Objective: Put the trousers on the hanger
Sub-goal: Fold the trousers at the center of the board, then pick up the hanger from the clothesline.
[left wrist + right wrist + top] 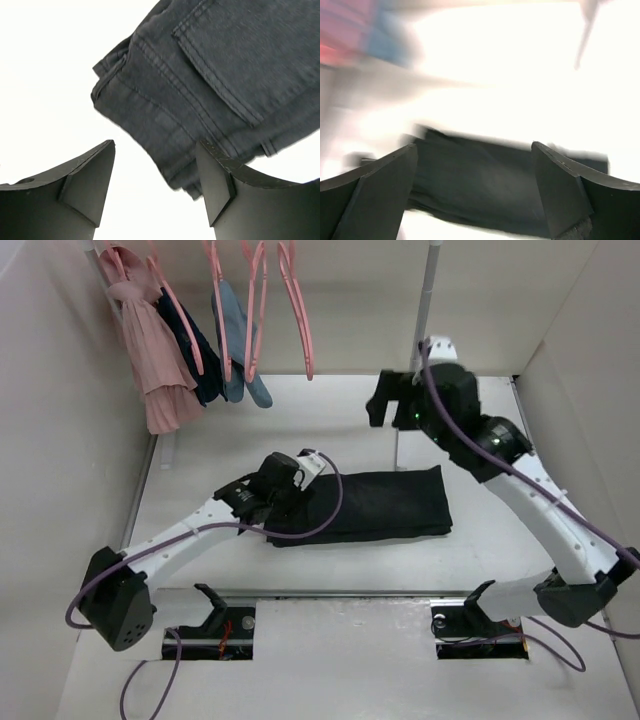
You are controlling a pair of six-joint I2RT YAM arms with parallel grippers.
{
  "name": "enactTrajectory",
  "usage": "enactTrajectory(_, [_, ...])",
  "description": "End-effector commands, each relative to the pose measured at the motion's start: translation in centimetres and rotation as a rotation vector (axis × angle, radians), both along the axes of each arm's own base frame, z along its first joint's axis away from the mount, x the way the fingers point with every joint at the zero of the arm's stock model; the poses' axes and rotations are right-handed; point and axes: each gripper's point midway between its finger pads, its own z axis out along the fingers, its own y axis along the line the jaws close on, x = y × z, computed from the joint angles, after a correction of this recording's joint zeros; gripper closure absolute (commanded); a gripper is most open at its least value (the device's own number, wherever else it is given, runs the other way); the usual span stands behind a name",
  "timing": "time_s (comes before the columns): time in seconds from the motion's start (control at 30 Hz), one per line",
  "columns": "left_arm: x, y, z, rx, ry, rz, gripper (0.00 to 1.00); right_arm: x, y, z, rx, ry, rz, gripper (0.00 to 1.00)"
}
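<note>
Figure: I see plain black trousers (385, 502), seams stitched in the same black, on a white table (330, 420). The hangers (306, 345) are pink. Among them hang a pale pink garment (155, 360), a dark navy garment (195, 355) and a blue-grey garment (235, 335).

White table (190, 480) — pale walls (50, 440).

White bench (330, 420) enclosed by pale side panels (60, 440), black trousers (390, 502) folded into a flat oblong, lying directly on its middle, stitched pocket end leftward
</note>
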Motion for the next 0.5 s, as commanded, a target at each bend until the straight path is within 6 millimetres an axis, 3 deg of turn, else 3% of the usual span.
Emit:
enactTrajectory(0.0, [-0.8, -0.7, 4.4, -0.118, -0.024, 0.007, 0.38, -0.6, 2.7, 10.1, 0.068, -0.264, 0.2, 0.0])
enactTrajectory(0.07, [-1.2, -1.5, 7.1, -0.194, -0.031, 0.002, 0.38, -0.4, 5.1, 13.0, 0.133, -0.343, 0.298, 0.0])
enactTrajectory(0.1, [-1.4, -1.7, 7.4, -0.208, -0.02, -0.004, 0.38, -0.4, 5.3, 15.8, 0.176, -0.41, 0.316, 0.0])
enactTrajectory(0.13, [-1.5, -1.9, 7.7, -0.216, -0.014, -0.014, 0.38, 0.4, 6.6, 17.2, 0.21, -0.461, 0.35, 0.0])
enactTrajectory(0.17, [-1.6, -1.9, 7.7, -0.222, -0.011, -0.008, 0.37, 0.9, 7.1, 18.2, 0.229, -0.493, 0.375, 0.0])
enactTrajectory(0.23, [-1.6, -1.9, 7.3, -0.21, 0.003, -0.006, 0.37, 2.1, 9.9, 19.9, 0.274, -0.53, 0.474, 0.0])
enactTrajectory(0.3, [-1.5, -2.0, 7.4, -0.216, -0.004, -0.007, 0.37, 3.1, 12.0, 20.4, 0.297, -0.537, 0.55, 0.0])
enactTrajectory(0.33, [-1.5, -1.9, 7.4, -0.21, -0.007, -0.013, 0.37, 2.8, 12.1, 23.0, 0.32, -0.599, 0.565, 0.0])
enactTrajectory(0.37, [-1.5, -1.9, 7.4, -0.21, -0.007, -0.013, 0.37, 5.4, 14.3, 20.1, 0.319, -0.52, 0.572, 0.0])
enactTrajectory(0.47, [-0.7, -1.4, 8.8, -0.233, -0.035, 0.002, 0.37, 7.7, 15.4, 20.2, 0.364, -0.527, 0.547, 0.0])
